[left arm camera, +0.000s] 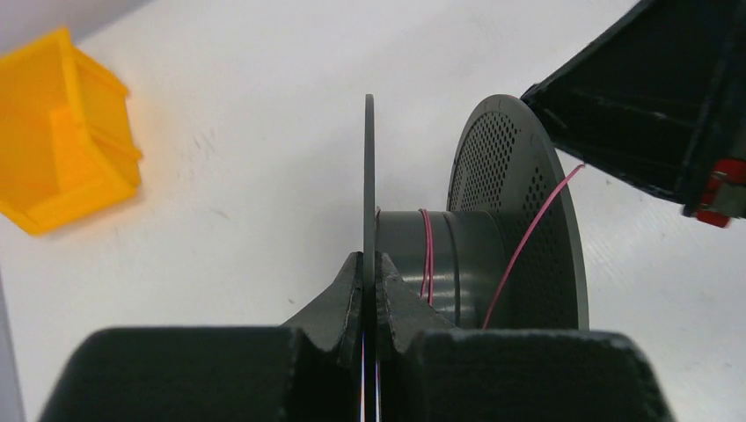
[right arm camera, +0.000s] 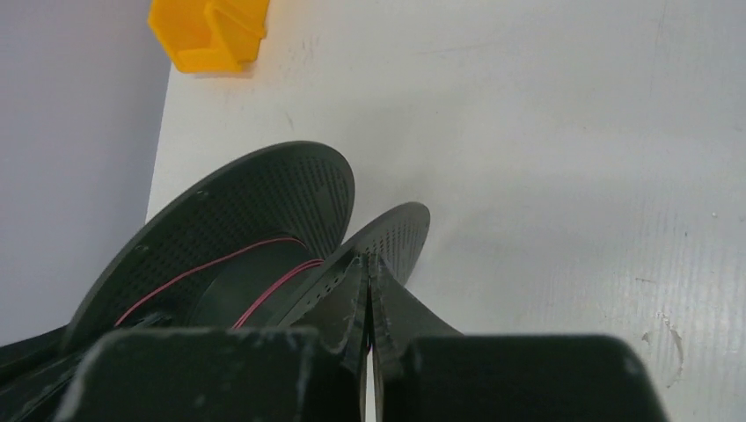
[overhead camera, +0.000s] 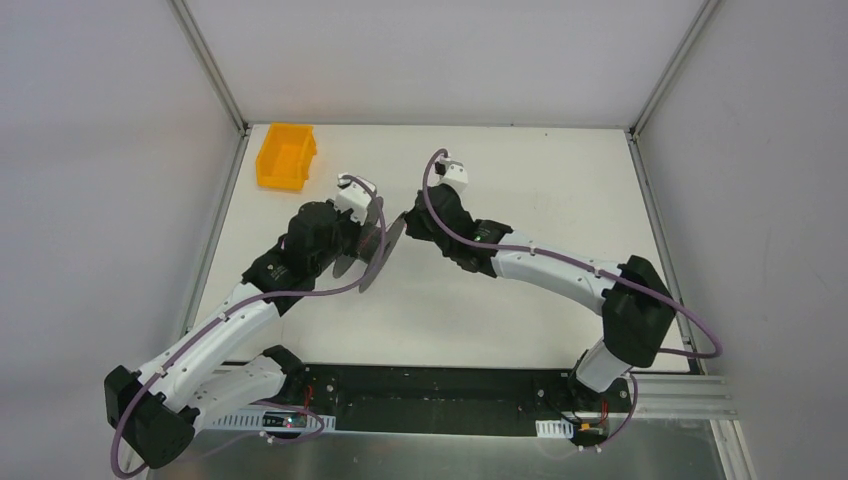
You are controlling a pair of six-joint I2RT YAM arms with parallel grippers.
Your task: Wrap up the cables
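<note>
While both arms reach in over the middle of the white table (overhead camera: 560, 190), a dark grey spool (overhead camera: 372, 252) hangs between them, off the tabletop, its axis running roughly from one gripper to the other. From the left wrist view, the left gripper (left arm camera: 369, 268) has its two fingers (left arm camera: 339, 303) clamped on the rim of the near flange (left arm camera: 369, 176), which is seen edge-on as a thin upright blade. Beyond it lie the hub (left arm camera: 462, 264) and the perforated far flange (left arm camera: 519, 211). A thin reddish cable (left arm camera: 427, 255) sits on the hub as a couple of close turns just behind the near flange. One free strand leaves the hub lower down and slants up across the far flange's face to the black body of the right arm at the upper right. From the right wrist view, the right gripper (right arm camera: 368, 268) has its fingers (right arm camera: 396, 308) pressed tightly together, right beside the edge of one perforated flange (right arm camera: 391, 233). I cannot tell whether the cable or that rim is nipped between them. Two reddish strands show there between the flanges. An orange bin (overhead camera: 286, 156) stands at the far left corner of the table, well apart from the spool.
</note>
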